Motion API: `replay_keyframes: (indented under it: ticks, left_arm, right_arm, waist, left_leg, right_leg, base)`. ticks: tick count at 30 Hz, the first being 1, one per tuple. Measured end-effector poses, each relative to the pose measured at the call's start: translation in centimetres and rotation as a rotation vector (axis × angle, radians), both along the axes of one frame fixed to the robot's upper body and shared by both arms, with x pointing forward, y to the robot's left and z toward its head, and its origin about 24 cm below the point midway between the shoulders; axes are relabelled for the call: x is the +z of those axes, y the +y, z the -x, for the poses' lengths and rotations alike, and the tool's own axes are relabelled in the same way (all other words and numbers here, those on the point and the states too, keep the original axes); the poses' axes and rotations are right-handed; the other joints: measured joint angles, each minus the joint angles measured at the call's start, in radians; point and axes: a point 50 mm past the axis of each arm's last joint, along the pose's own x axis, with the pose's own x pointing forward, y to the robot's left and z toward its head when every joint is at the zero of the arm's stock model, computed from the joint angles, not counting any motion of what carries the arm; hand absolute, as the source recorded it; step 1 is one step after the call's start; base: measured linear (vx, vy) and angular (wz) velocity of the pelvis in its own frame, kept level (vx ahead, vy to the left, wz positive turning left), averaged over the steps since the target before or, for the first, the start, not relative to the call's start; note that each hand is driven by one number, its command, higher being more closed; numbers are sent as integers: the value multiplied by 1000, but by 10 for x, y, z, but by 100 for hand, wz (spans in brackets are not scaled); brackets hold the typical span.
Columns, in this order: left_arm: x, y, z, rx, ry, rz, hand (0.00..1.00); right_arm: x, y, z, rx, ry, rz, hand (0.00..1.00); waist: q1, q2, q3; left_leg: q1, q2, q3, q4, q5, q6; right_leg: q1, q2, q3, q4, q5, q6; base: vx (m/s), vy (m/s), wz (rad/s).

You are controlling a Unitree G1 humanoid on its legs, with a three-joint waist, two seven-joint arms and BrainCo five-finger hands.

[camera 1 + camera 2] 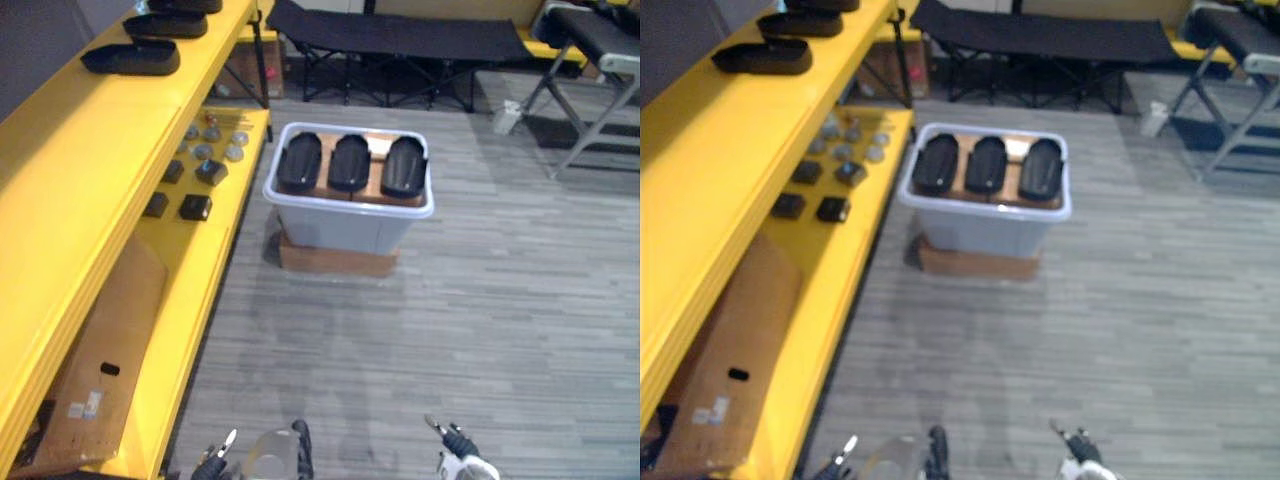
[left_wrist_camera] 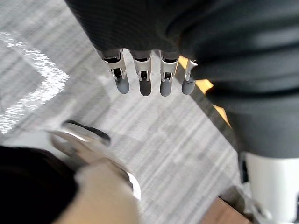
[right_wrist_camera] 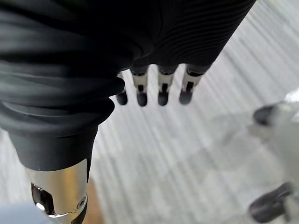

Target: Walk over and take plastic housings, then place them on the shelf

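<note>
While the left hand (image 2: 145, 70) and right hand (image 3: 163, 86) hang low over the grey floor (image 1: 480, 330), three black housings (image 1: 350, 163) lie side by side in a pale bin (image 1: 348, 209) farther ahead, well apart from both hands. The bin rests on a brown box (image 1: 338, 262), just right of a yellow shelf (image 1: 90, 170). Shelved housings (image 1: 131, 58) sit in a row on its top board, far left. Small black blocks (image 1: 195, 207) and grey discs (image 1: 205, 150) lie on the board below, and a cardboard sheet (image 1: 100, 360) sits lower still, near left. A black cot (image 1: 400, 40) stands beyond the bin.

The eye views catch the hands as mere tips at the near edge. The wrist views show them close. The left fingers (image 2: 167, 79) are straight, in a row with narrow gaps, holding nothing. The right fingers (image 3: 141, 91) are likewise straight, slightly apart and empty.
</note>
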Motion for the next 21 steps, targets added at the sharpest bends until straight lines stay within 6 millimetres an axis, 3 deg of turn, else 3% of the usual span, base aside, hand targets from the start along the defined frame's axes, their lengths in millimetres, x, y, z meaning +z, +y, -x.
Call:
replay_keyframes:
  ticks: [1, 2, 3, 5, 7, 9, 11, 12, 13, 14, 15, 17, 21]
  left_arm:
    - [1, 4, 0, -3, -2, -12, 0]
    - [1, 4, -1, -6, -4, -16, 0]
    - [3, 7, -5, -19, -18, -30, 0]
    - [6, 6, -17, -54, -51, -52, 0]
    - [8, 1, -31, -90, -86, -48, 0]
    - [10, -3, -40, -106, -106, -40, 0]
    - [9, -5, -39, -115, -101, -36, 0]
    - [8, -5, -36, -112, -95, -35, 0]
    - [9, -2, -34, -112, -94, -42, 0]
    - [8, -4, -32, -110, -89, -35, 0]
    - [6, -13, -33, -109, -88, -11, 0]
    - [3, -42, -38, -128, -89, 65, 0]
    - [-1, -40, -34, -47, -57, 96, 0]
  right_arm:
    - [-2, 4, 6, 11, 19, -10, 0]
    - [-4, 6, 9, 11, 30, -14, 0]
    - [-4, 8, 11, 38, 34, -5, 0]
    - [-1, 9, 4, 53, 8, 18, 0]
    - [0, 9, 1, 48, 1, 32, 0]
    - [2, 9, -3, 19, -15, 34, 0]
    - [2, 10, -1, -17, -14, 22, 0]
    - [2, 10, 1, -22, -12, 18, 0]
    - [1, 15, 6, -23, 1, 5, 0]
    - [1, 14, 8, -38, 1, 3, 0]
    - [3, 9, 6, -34, -6, 20, 0]
    - [5, -4, 3, -32, 5, 42, 0]
    - [1, -5, 6, -59, 44, 7, 0]
  waist:
    - [3, -6, -1]
    - [-1, -7, 0]
    - [-23, -5, 1]
    - [-58, 6, 2]
    - [-61, 17, 6]
    - [-62, 24, 11]
    - [-61, 22, 14]
    - [-61, 16, 15]
    - [-63, -16, 8]
    - [-63, -22, 3]
    - [-63, 5, 1]
    - [-66, 77, -7]
    - [-67, 76, -6]
  left_leg:
    - [51, -10, -3, -18, -3, 4]
    - [77, -10, -12, -27, -7, 10]
    - [111, 0, -42, -44, -8, 9]
    - [129, 32, -86, -59, -9, 6]
    - [129, 57, -118, -60, -19, -10]
    - [140, 81, -143, -59, -39, -42]
    - [173, 96, -149, -55, -67, -85]
    - [185, 96, -153, -54, -79, -98]
    - [216, 86, -165, -52, -108, -123]
    - [239, 99, -174, -44, -141, -146]
    - [240, 131, -179, -34, -152, -158]
    - [233, 204, -204, -23, -156, -179]
    - [219, 216, -219, 105, -82, -196]
  right_leg:
    - [-43, -27, -34, 95, -32, -16]
    - [-51, -28, -54, 108, -61, -31]
    - [-61, -11, -92, 75, -117, -70]
    - [-108, 47, -105, -98, -147, -110]
    - [-143, 71, -100, -289, -137, -110]
    - [-183, 74, -70, -515, -26, -127]
    - [-187, 76, -44, -602, 65, -120]
    - [-182, 74, -39, -615, 86, -122]
    - [-171, 61, -19, -614, 102, -132]
    - [-176, 68, -3, -571, 178, -147]
    - [-175, 92, -19, -551, 150, -148]
    - [-188, 150, -59, -504, 75, -185]
    - [-148, 156, -54, -461, 2, -205]
  base:
    - [121, 0, 8]
    - [88, -31, 32]
    - [-31, -25, 61]
    - [-142, -5, 75]
    - [5, -60, 55]
    - [222, -184, 38]
    - [208, -236, 16]
    - [207, -310, 18]
    - [215, -384, 18]
    - [248, -397, 17]
    - [283, -391, 21]
    - [260, -286, 19]
    - [216, -203, -5]
